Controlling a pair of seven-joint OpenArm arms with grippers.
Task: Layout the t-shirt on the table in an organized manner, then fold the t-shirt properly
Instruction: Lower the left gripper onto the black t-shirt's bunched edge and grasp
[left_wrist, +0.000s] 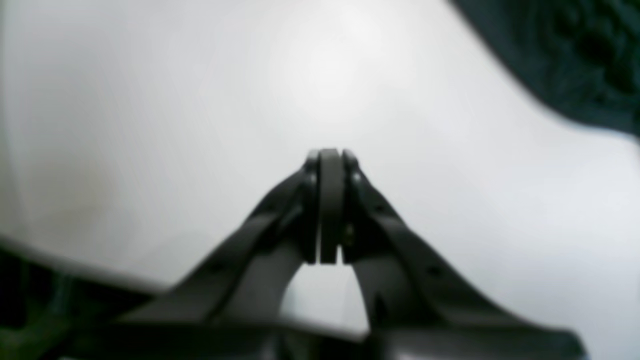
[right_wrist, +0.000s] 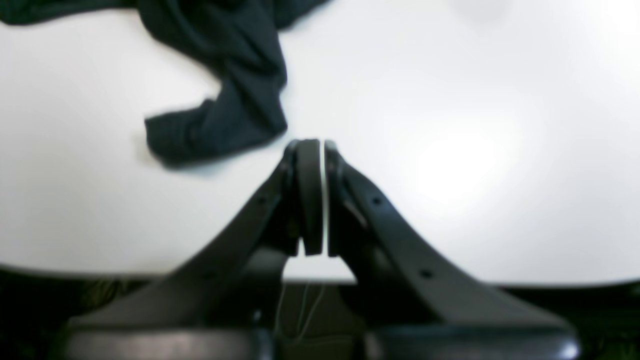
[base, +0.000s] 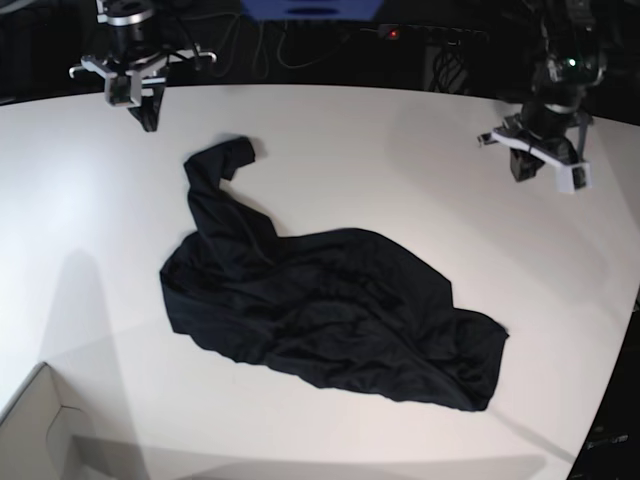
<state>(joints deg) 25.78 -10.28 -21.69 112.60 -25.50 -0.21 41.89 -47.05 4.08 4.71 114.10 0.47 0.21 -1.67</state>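
The black t-shirt (base: 330, 310) lies crumpled and wrinkled in the middle of the white table (base: 400, 130), with one narrow part trailing toward the far left. My right gripper (right_wrist: 322, 142) hangs shut and empty over the table's far left edge (base: 148, 118), just short of that trailing end (right_wrist: 220, 125). My left gripper (left_wrist: 330, 152) is over bare table at the far right (base: 545, 165), its fingers pressed together with nothing between them. A dark piece of the t-shirt (left_wrist: 575, 50) shows at the upper right of the left wrist view, apart from the gripper.
A pale cardboard box corner (base: 40, 430) pokes in at the front left. Dark cables and a blue object (base: 310, 8) lie behind the table's far edge. On the right, the table's curved edge (base: 620, 330) runs close to the left arm.
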